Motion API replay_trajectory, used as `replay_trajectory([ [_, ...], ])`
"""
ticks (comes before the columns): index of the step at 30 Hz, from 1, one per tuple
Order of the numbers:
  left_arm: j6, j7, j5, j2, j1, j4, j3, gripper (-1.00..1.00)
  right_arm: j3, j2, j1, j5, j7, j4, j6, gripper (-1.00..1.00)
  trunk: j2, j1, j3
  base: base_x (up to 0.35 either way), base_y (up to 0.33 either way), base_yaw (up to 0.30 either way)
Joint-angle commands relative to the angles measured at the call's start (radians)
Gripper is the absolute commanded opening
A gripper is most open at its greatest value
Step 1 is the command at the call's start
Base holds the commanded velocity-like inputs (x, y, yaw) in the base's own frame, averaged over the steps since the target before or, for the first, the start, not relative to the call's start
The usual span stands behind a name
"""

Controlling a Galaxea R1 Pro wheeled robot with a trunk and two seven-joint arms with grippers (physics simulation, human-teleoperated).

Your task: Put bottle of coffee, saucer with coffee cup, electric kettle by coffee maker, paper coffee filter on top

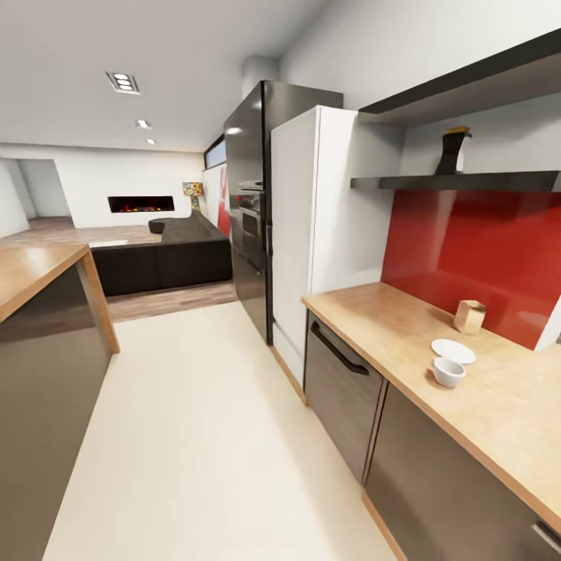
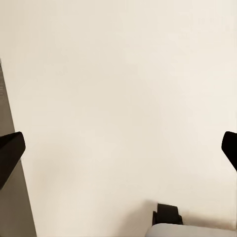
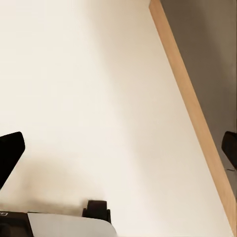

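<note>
The kitchen countertop [image 1: 389, 323] runs along the right wall under a red backsplash. On it lies the white saucer [image 1: 453, 351], and the white coffee cup [image 1: 449, 372] stands on the worktop just in front of it, touching its edge. A small beige piece, apparently the paper coffee filter [image 1: 470, 316], stands behind them. The bottle of coffee [image 1: 454, 150], dark with a yellow cap, is on the lower wall shelf [image 1: 405, 182]. The coffee maker and electric kettle are out of view. My left gripper [image 2: 120, 150] and right gripper [image 3: 120, 150] hang open over the cream floor, holding nothing.
A white fridge [image 1: 312, 234] and a black oven tower [image 1: 251, 210] stand past the counter's end. A wood-topped island [image 1: 39, 273] flanks the aisle on the left. A dark sofa [image 1: 167, 253] lies beyond. A wooden plinth strip [image 3: 190, 103] borders the cabinets beside my right gripper.
</note>
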Motion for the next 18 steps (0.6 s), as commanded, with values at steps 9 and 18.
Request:
replay_trajectory([
  [9, -0.004, 0.004, -0.011, 0.0, -0.001, 0.002, 0.006, 1.0, 0.001, 0.0, -0.001, 0.008, 0.0, 0.001, -0.003, 1.0, -0.001, 0.001, -0.001, 0.262, 0.252, 0.003],
  [18, -0.004, 0.004, -0.011, 0.0, -0.001, 0.002, 0.006, 1.0, 0.001, 0.0, -0.001, 0.008, 0.0, 0.001, -0.003, 1.0, -0.001, 0.001, -0.001, 0.28, 0.232, 0.0],
])
